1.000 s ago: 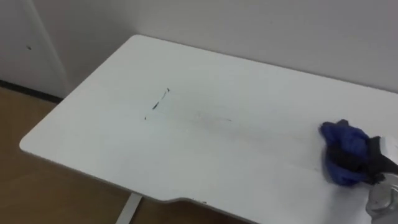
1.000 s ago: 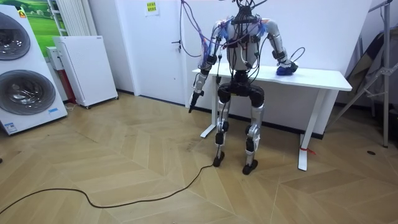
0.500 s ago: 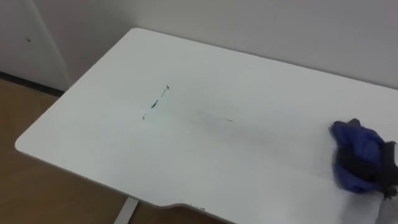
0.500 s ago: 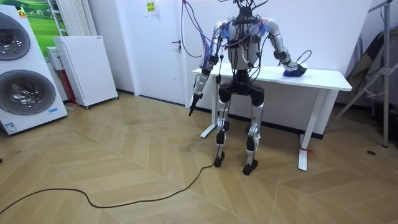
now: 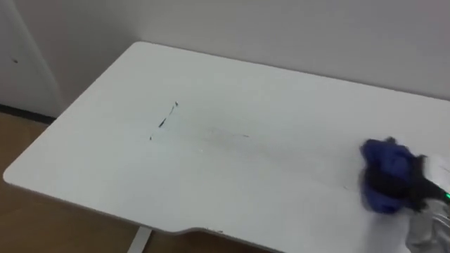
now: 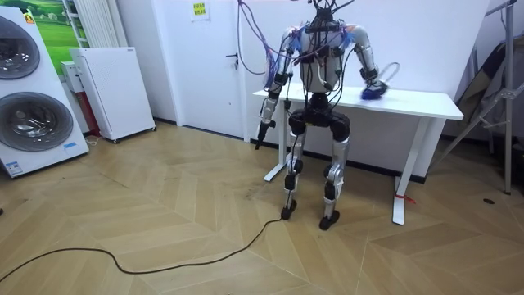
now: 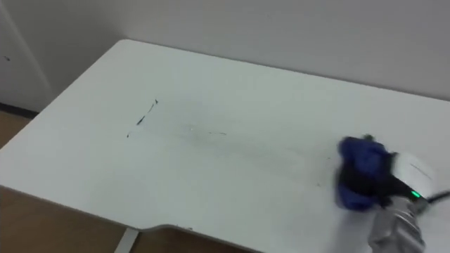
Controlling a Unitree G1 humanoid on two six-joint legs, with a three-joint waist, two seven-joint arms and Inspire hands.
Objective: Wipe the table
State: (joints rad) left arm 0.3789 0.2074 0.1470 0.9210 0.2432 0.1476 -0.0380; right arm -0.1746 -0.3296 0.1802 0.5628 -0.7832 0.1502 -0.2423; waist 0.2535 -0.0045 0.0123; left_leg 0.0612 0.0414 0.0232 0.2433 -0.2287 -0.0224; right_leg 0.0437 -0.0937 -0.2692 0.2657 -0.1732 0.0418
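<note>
A white table (image 5: 281,98) stands against a white wall. Short dark marks (image 5: 163,121) streak its left half, with a faint smear (image 5: 232,133) beside them. A crumpled blue cloth (image 5: 380,172) lies on the table's right part. My right hand (image 5: 411,190) rests on the cloth, dark fingers curled over it. The right eye view has the same cloth (image 7: 355,176), hand (image 7: 397,179) and marks (image 7: 143,118). In the room view I stand at the table (image 6: 426,102), right hand (image 6: 370,82) on the cloth (image 6: 373,93), left hand (image 6: 263,131) hanging by my side.
The table's front edge (image 5: 105,211) and left end (image 5: 77,105) drop off to wooden floor. At the room view's left stand a white cabinet (image 6: 110,90) and washing machines (image 6: 29,123). A folded metal frame (image 6: 495,98) leans at the room view's right.
My right hand slid the blue cloth to the right along the table, then back to the left. The eye view shifted a little. My left arm swung slightly.
</note>
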